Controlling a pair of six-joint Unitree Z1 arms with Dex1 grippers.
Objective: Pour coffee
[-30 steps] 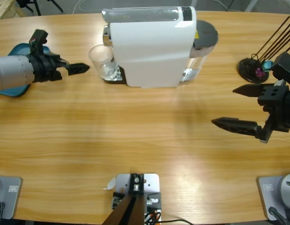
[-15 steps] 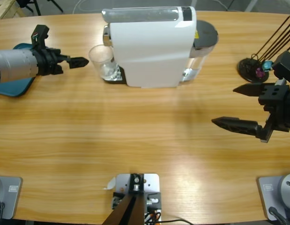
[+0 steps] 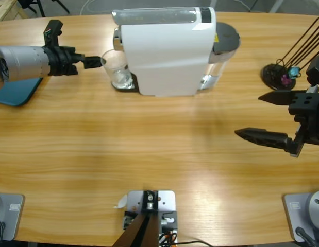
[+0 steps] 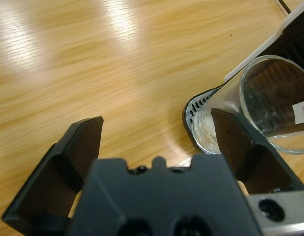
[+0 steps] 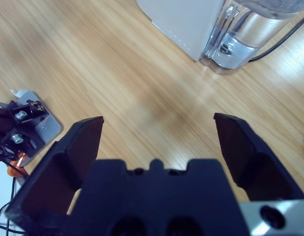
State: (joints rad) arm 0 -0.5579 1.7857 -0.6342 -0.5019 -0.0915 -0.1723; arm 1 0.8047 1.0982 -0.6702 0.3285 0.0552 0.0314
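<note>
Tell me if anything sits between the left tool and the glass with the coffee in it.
Nothing visible does. The left tool is open and already at the glass, which stands on the coffee machine's drip tray; in the wrist view one jaw overlaps the glass, with only bare table on the near side.

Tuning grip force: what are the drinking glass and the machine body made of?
Clear drinking glass: looks like smooth glass, since the drip grille shows through its wall; clear plastic is possible. White box-shaped coffee machine: probably moulded plastic with a satin finish, showing soft, even highlights.

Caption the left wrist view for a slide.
Open left gripper nears the clear glass on the coffee machine's drip tray.
</note>
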